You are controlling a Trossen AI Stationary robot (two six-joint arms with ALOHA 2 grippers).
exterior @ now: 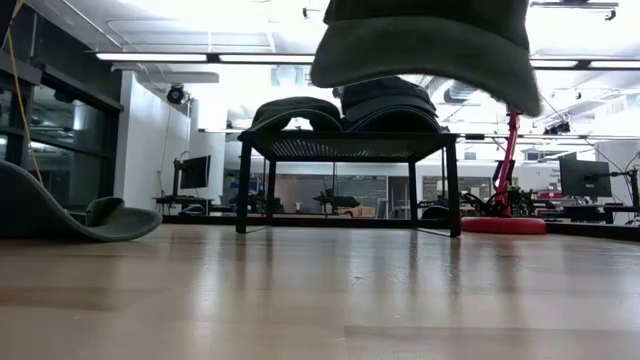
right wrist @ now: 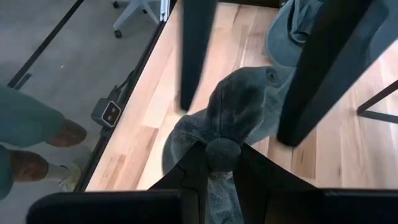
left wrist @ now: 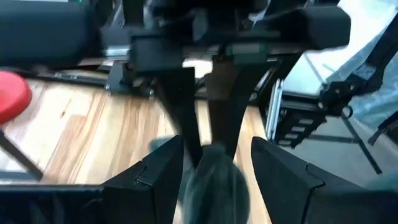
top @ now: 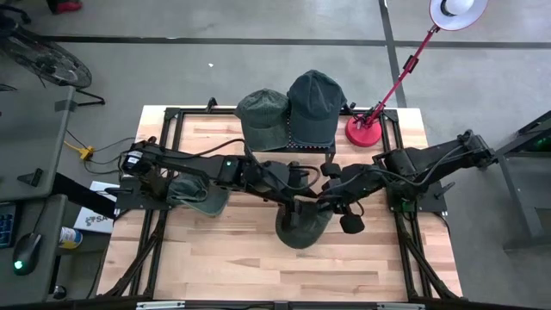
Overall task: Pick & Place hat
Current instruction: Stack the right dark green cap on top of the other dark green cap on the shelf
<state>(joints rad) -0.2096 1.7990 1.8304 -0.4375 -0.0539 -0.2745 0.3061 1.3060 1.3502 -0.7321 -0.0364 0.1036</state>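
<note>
Right gripper (right wrist: pixel 214 163) pinches the green hat (top: pixel 301 226), fingers closed on its fabric, lifted above table (top: pixel 258 258) centre toward the front edge. Left gripper (left wrist: pixel 214 168) is spread around it, holding nothing. Keep grip firm, carry level, clear the left fingers.

Low view, contents recorded:

- Dark green hat (exterior: pixel 430 45), suspended at the top of the frame, clear of the surface (exterior: pixel 320 300); whatever held it was out of view.
- Black low stand (exterior: pixel 345 150), mid-surface, bearing two more dark hats (exterior: pixel 345 108) side by side on top.
- Further green hat (exterior: pixel 85 215), lying on the surface at the left edge, partly cut off.
- Red lamp base (exterior: pixel 503 224) with red stem, to the right of the stand.
- Beyond: office room with ceiling lights and monitors.
</note>
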